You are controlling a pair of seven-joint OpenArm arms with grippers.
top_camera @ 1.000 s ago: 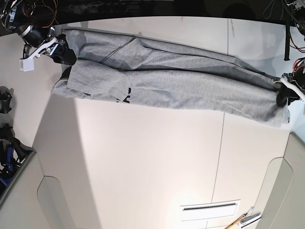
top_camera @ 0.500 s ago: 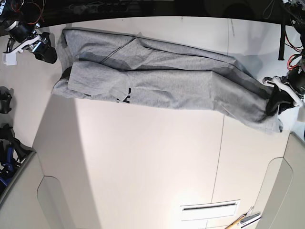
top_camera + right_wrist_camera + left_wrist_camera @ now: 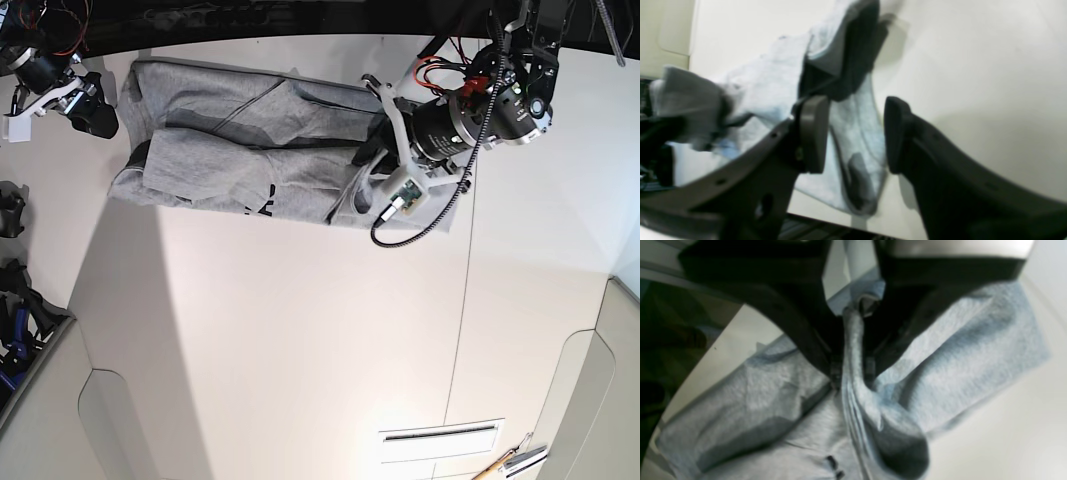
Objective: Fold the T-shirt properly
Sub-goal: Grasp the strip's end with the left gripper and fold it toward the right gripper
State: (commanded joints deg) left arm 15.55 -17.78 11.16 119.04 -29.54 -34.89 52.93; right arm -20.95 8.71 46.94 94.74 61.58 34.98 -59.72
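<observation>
1. Since half a second ago, the left pincer (image 3: 372,172) has swept from the tabletop's (image 3: 300,340) right edge in to the middle, dragging one end of the T-shirt (image 3: 230,160) over the rest.
2. That left pincer is clamped on a bunched ridge of grey fabric, which the left wrist view shows squeezed between its dark fingers (image 3: 813,340).
3. By contrast, the right pincer (image 3: 853,133) stands parted with nothing between its pads, off the cloth at the other end and just beside the shirt's edge.
4. Progress, as I judge it: the shirt lies as a long band across the upper tabletop, now with roughly a quarter folded over (the carried end is not yet released). Laying that end flat, smoothing it and perhaps one more fold remain.
5. Hard to make out: the left arm (image 3: 470,115) covers the folded end, so edge alignment is hidden; only a scrap of black lettering (image 3: 258,203) peeks out, and both wrist views are blurred.
</observation>
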